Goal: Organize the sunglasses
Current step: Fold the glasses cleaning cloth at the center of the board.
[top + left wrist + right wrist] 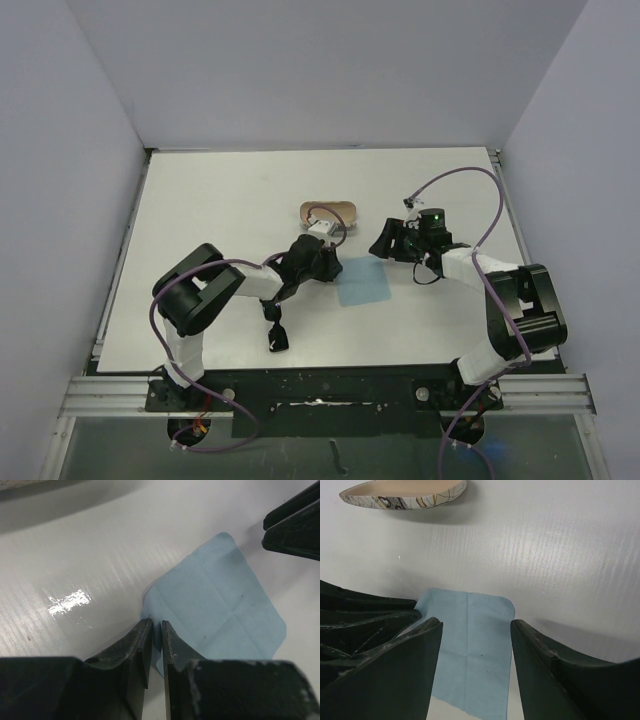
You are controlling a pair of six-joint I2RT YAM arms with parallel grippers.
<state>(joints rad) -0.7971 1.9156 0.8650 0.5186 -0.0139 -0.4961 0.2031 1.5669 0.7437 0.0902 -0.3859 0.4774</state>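
The black sunglasses (277, 335) lie folded near the table's front edge, beside the left arm and away from both grippers. A light blue cloth (362, 281) lies flat in the middle. My left gripper (335, 268) is low at the cloth's left edge; in the left wrist view its jaws (156, 630) stand nearly together with the cloth's edge (215, 605) pinched between them. My right gripper (383, 240) hangs open over the cloth's far right corner, and the cloth (475, 645) shows between its fingers (476, 625). The wrist views do not show the sunglasses.
An oval beige patterned case (327, 212) lies open behind the cloth, also seen in the right wrist view as the case (405, 495). The right gripper's fingers (295, 525) show at the upper right of the left wrist view. Grey walls enclose the white table (220, 200).
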